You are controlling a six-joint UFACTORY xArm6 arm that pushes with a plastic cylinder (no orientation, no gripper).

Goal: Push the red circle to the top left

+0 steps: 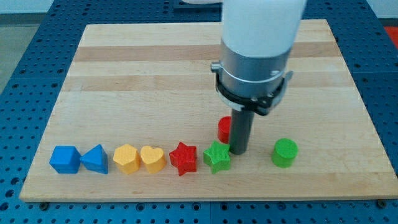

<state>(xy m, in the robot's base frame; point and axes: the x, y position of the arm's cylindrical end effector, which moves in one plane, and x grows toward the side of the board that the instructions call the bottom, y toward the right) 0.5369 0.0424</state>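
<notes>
The red circle [224, 129] stands on the wooden board [155, 68], right of centre and a little below the view's middle, partly hidden behind my rod. My tip [239, 152] rests on the board just right of and below the red circle, touching or nearly touching it. The green star [217, 156] lies right next to my tip on its left. The rod hangs from the large white and grey arm body [255, 56].
Along the view's bottom runs a row: a blue cube [65, 159], a blue triangle [95, 159], a yellow hexagon [127, 158], a yellow heart [152, 158], a red star [183, 158]. A green cylinder [285, 152] stands right of my tip.
</notes>
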